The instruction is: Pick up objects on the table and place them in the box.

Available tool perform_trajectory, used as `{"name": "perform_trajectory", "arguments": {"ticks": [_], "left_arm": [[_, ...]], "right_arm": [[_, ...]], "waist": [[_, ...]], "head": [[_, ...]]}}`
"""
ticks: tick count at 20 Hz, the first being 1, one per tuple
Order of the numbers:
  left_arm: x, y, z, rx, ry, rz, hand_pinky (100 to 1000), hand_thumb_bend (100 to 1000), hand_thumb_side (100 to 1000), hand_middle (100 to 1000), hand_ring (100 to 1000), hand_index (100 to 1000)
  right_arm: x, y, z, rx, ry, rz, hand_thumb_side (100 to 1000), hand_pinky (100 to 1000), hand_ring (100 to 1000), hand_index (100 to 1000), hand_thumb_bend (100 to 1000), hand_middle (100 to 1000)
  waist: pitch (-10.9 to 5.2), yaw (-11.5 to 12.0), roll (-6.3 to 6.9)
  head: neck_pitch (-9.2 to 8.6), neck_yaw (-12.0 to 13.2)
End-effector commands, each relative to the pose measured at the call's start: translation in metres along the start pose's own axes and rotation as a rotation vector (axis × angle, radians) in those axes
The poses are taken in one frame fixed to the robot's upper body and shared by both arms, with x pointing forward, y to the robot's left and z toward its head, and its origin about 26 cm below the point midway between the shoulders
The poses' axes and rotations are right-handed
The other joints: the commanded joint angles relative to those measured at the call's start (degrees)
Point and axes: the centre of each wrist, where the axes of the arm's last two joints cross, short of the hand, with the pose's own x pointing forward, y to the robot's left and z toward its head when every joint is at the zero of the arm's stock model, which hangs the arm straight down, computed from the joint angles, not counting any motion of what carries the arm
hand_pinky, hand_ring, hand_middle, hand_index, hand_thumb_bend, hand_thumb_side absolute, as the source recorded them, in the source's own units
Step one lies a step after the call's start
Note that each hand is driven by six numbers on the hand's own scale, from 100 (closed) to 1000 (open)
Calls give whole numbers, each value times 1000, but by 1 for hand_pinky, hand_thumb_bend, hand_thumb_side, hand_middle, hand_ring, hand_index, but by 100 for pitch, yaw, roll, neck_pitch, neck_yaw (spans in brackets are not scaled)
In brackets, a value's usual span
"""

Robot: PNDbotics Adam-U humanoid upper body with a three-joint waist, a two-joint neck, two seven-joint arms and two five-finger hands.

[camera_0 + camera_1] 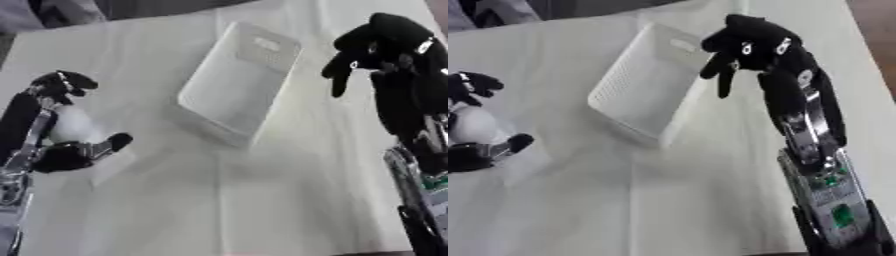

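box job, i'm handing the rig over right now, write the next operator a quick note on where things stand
Left hand: open round a pale rounded object at the table's left edge.
Right hand: holds nothing, fingers hanging relaxed, raised by the far right corner of the white box.
Box sits mid-table on the white cloth; nothing shows inside it.
Done: object reached. Left: grasp it, carry it to the box and release.

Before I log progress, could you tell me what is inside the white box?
The white box shows only its bare pale floor; nothing visible inside. In the right eye view, the right hand covers its far corner.
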Motion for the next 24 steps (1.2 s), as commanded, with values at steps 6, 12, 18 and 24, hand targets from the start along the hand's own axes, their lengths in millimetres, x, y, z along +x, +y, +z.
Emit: {"name": "perform_trajectory", "arguments": {"ticks": [6, 12, 18, 24], "left_arm": [[-2, -12, 7, -44, 2, 9, 491, 807, 781, 650, 611, 734], [-2, -17, 9, -36, 22, 34, 345, 692, 677, 574, 525, 595], [1, -26, 10, 27, 48, 81, 100, 100, 499, 363, 338, 468], [3, -23, 6, 68, 34, 40, 100, 100, 217, 113, 119, 244]], "right_arm": [[4, -2, -4, -1, -22, 4, 1000, 299, 541, 899, 100, 682], [4, -2, -5, 0, -21, 3, 1000, 299, 541, 896, 100, 682], [4, -3, -6, -1, -26, 6, 1000, 298, 540, 892, 100, 681], [4, -3, -7, 2, -26, 5, 1000, 297, 539, 888, 100, 676]], "waist": [[-50, -8, 7], [-54, -11, 7], [-54, -41, -10], [-61, -54, -18]], "head": [[-41, 41], [-41, 34], [-41, 21], [-41, 18]]}}
